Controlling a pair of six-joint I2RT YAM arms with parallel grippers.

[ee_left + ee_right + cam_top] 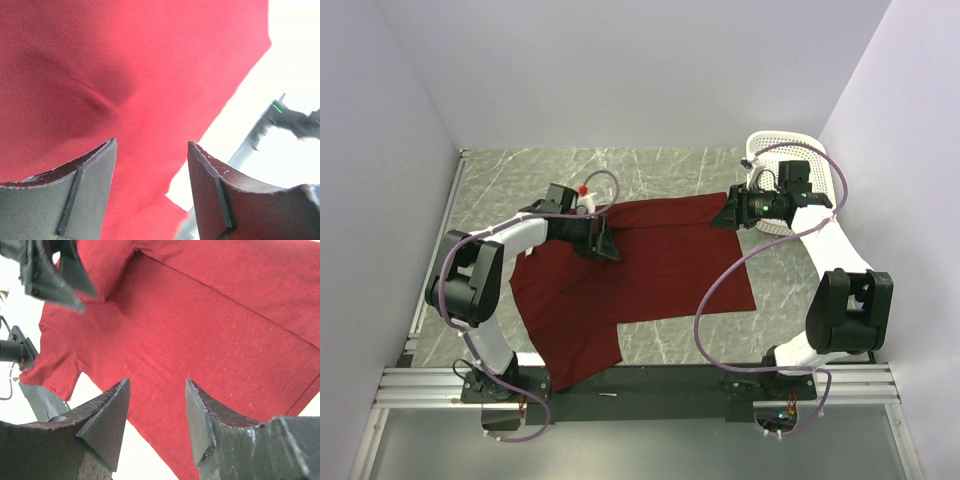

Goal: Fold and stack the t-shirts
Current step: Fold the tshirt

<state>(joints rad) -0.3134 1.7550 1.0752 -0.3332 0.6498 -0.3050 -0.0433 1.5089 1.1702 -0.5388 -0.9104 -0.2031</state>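
One maroon t-shirt (pixel 660 265) lies partly folded on the grey marbled table (pixel 520 180). Its lower left part reaches the table's near edge. My left gripper (pixel 607 244) hovers over the shirt's upper left area. Its jaws stand open with nothing between them, and the left wrist view shows mostly red cloth (pixel 125 60) below the left gripper (pixel 151 142). My right gripper (pixel 726 213) sits at the shirt's upper right corner, also open and empty. In the right wrist view the shirt (pixel 200 315) spreads out beneath the right gripper (pixel 157 380), and the left gripper (pixel 55 275) shows at top left.
A white mesh basket (pixel 815 150) stands at the far right, behind the right arm. White walls close in the table on the left, back and right. A black rail (pixel 660 385) with the arm bases runs along the near edge.
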